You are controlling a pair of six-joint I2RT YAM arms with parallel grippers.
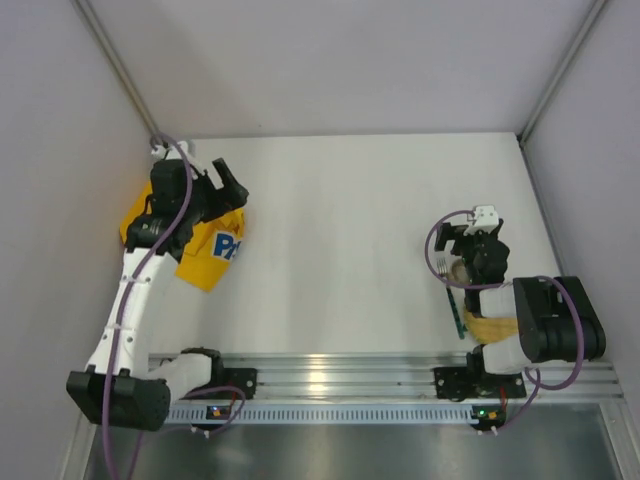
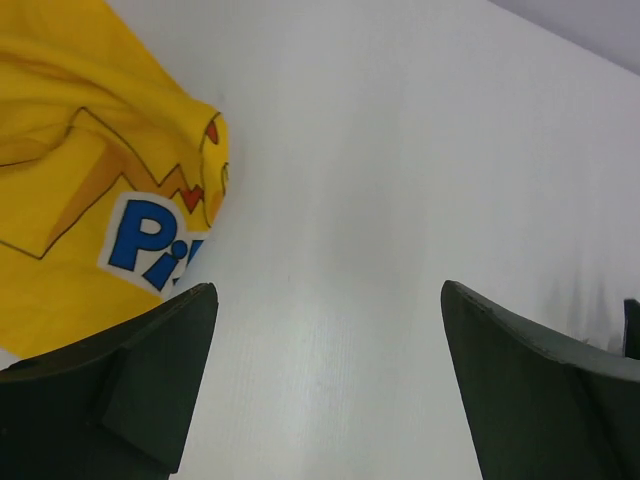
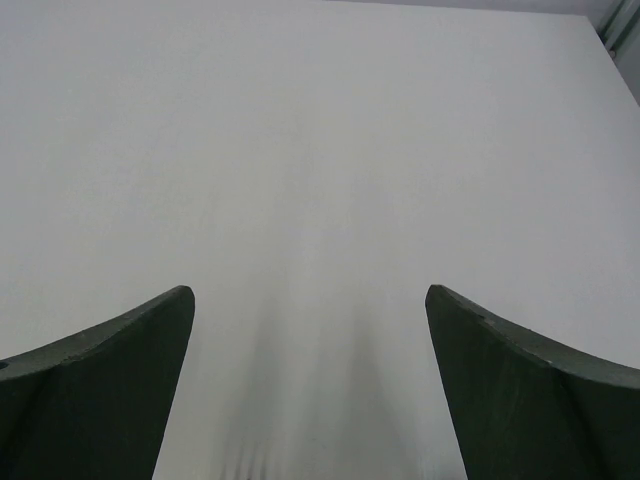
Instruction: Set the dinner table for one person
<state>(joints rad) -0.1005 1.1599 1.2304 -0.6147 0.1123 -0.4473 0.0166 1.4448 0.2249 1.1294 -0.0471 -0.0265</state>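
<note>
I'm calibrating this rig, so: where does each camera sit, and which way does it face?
Top external: above and behind the robot, looking down on the white table; left arm, by the yellow cloth mat, and right arm show.
Left wrist: on the left arm, facing the table and mat edge; open left gripper's fingers show.
Right wrist: on the right arm, facing bare table; open right gripper's fingers show.
Shared: top and left wrist both see the mat.

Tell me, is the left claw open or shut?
Open. The left claw shows its fingers wide apart, only bare dinner table between them.
</note>
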